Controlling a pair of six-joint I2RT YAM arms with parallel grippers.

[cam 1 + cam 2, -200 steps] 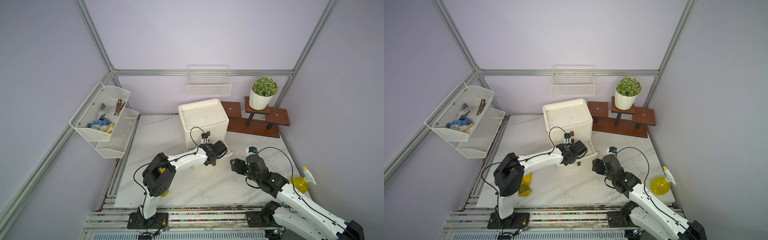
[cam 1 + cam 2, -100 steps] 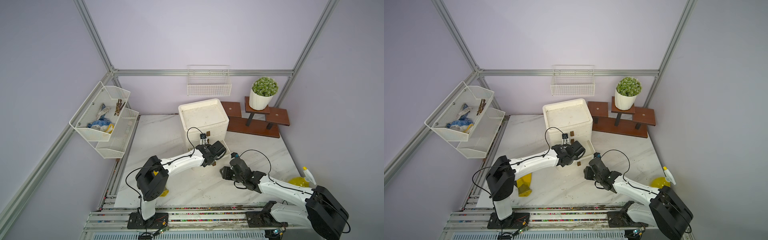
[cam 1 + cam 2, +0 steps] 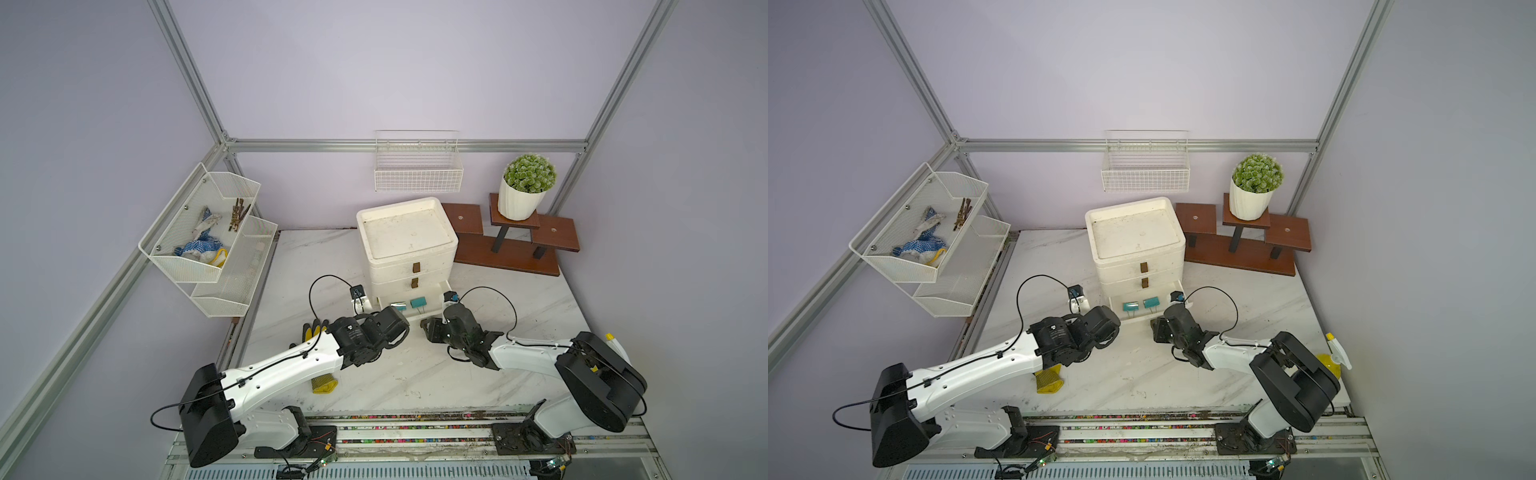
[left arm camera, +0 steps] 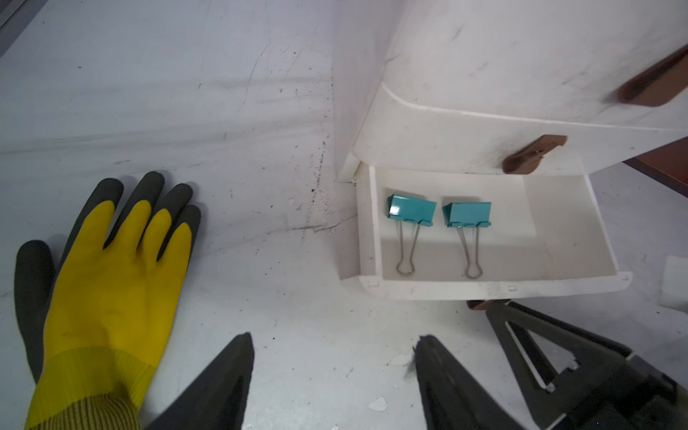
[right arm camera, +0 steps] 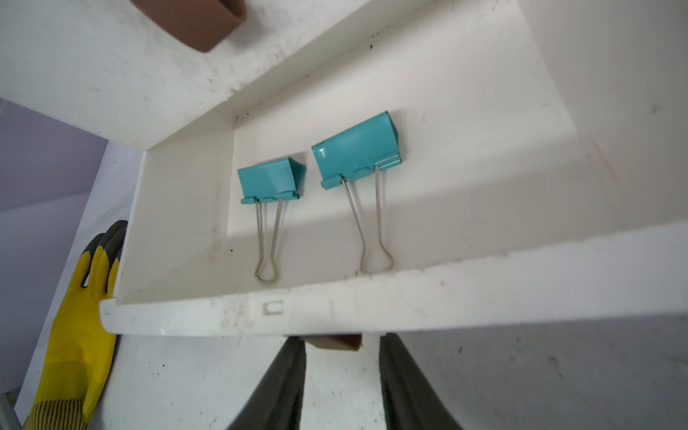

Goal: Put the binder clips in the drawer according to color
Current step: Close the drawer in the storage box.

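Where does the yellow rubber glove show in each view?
Top view: yellow rubber glove, cuff and fingertips either side of the left arm.
Top view: glove, cuff only, under the left arm.
Left wrist: glove flat beside the open bottom drawer.
Right wrist: glove past the drawer's corner.
Landmark: that drawer, holding two teal binder clips.

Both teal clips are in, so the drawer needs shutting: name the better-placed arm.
Right: the right claw straddles the open drawer's brown handle; the left claw hangs open off to one side.
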